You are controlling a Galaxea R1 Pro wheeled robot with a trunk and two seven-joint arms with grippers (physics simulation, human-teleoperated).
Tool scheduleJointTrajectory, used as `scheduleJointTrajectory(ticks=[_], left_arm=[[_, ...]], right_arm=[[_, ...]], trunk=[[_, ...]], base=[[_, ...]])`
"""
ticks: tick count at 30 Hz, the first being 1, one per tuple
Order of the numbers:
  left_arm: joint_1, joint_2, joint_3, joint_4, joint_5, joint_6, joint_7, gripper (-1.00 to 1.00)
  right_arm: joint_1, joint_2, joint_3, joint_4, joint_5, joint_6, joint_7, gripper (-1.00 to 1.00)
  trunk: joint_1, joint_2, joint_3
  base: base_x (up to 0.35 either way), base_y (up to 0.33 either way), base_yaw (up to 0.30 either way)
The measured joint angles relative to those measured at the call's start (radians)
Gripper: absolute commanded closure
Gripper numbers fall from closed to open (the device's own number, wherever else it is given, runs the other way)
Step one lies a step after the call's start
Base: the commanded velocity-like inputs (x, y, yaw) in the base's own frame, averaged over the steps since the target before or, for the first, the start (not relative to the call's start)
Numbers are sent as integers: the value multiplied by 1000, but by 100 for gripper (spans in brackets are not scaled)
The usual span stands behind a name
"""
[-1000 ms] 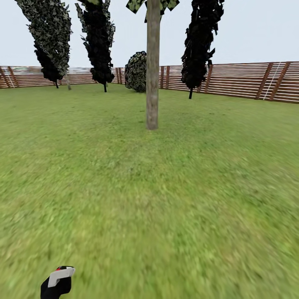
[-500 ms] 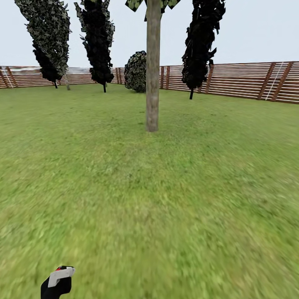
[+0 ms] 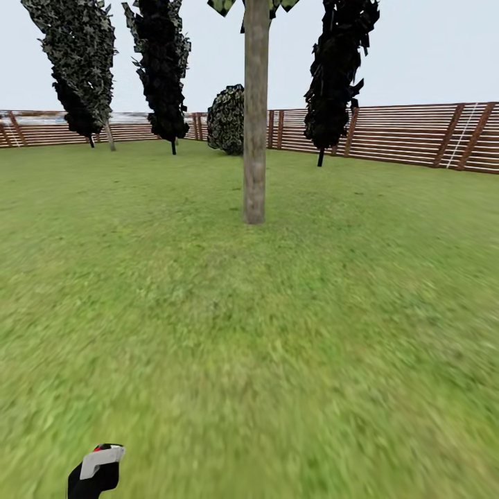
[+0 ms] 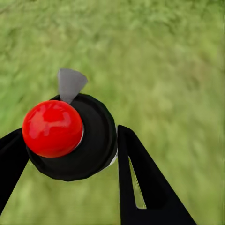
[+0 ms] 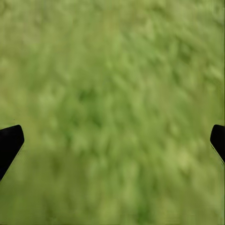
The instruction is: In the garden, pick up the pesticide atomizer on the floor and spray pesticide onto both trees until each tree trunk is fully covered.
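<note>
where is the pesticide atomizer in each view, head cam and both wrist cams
Head view: pesticide atomizer at the bottom left edge, over the lawn.
Left wrist view: atomizer between the left gripper fingers, red knob toward the camera.
Right wrist view: not in it.
Shared landmark: the lawn.

Open grass yard under a pale, overcast sky.
A green lawn (image 3: 277,333) runs back to a brown slatted wooden fence (image 3: 416,135). Dark cone-shaped cypresses (image 3: 163,69) and a round bush (image 3: 227,119) stand near the fence; the light is flat and even.
</note>
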Motion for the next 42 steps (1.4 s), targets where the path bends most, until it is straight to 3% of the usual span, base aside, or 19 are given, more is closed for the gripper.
scheduleJointTrajectory(ticks=[42], left_arm=[[0,0,0,-1,0,0,0,100]], right_arm=[[0,0,0,0,0,0,0,-100]], trunk=[[0,0,0]], base=[[338,0,0]])
